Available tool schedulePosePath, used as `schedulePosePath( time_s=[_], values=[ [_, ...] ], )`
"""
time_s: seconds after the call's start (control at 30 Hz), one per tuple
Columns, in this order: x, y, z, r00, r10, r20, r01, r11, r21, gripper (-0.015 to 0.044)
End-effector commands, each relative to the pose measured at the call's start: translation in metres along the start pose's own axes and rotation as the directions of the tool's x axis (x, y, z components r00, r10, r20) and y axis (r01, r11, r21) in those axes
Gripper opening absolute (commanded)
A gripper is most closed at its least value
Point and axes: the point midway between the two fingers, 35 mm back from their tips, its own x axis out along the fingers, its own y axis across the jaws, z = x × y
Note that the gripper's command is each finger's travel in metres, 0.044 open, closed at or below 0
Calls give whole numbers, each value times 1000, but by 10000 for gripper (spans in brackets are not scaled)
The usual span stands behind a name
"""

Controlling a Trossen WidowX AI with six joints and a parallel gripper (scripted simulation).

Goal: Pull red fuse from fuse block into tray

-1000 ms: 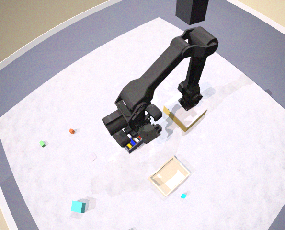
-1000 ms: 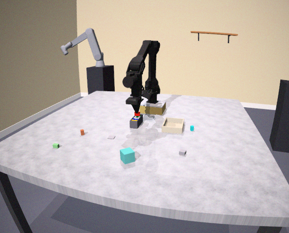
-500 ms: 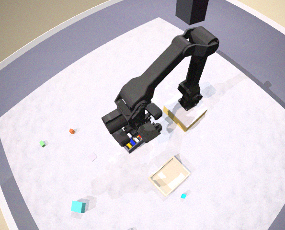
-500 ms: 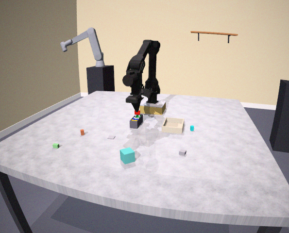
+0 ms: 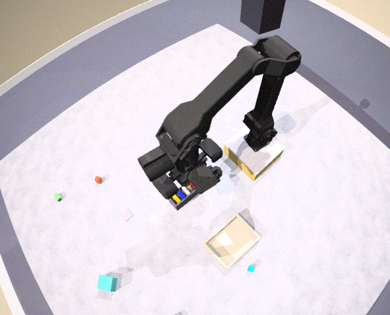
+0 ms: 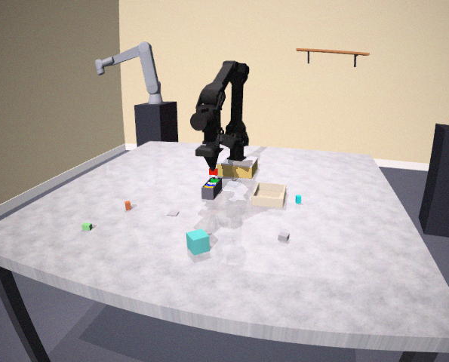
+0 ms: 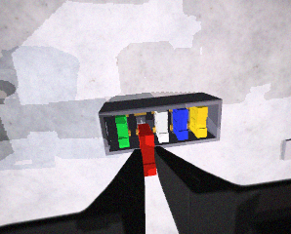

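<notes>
My gripper (image 6: 213, 170) (image 7: 147, 153) is shut on the red fuse (image 6: 213, 172) (image 7: 146, 146). The fuse hangs upright, clear above the dark fuse block (image 6: 207, 193) (image 7: 160, 103) (image 5: 177, 207); a gap shows beneath it in the exterior view. The wrist view shows an empty slot (image 7: 142, 119) between the green fuse (image 7: 122, 132) and the white fuse (image 7: 162, 127). The blue fuse (image 7: 181, 124) and the yellow fuse (image 7: 199, 122) also stand in the block. The beige tray (image 5: 218, 256) (image 6: 268, 200) is empty. In the top view the arm hides the fingertips.
The yellow-sided base box (image 5: 244, 166) (image 6: 238, 171) stands behind the block. A large teal cube (image 5: 106, 283) (image 6: 198, 242) lies toward the front. A small cyan block (image 5: 251, 268) (image 6: 298, 199) is beside the tray. A flat pale tile (image 5: 127, 214) (image 6: 173, 213) lies near the block.
</notes>
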Motion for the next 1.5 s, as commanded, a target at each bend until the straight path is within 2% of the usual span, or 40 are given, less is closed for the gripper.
schedulePosePath(
  time_s=[0.0, 0.37, 0.93, 1.47],
  values=[
    [-9, -1, 0, 1000, -6, 3, 6, 1000, -3, 0],
    [-16, -4, 7, 1000, -6, 3, 6, 1000, -3, 0],
    [-19, -28, 88, 1000, -9, 9, 9, 1000, -3, 0],
    [-20, -26, 176, 1000, -8, 18, 8, 1000, -3, 0]
  ],
)
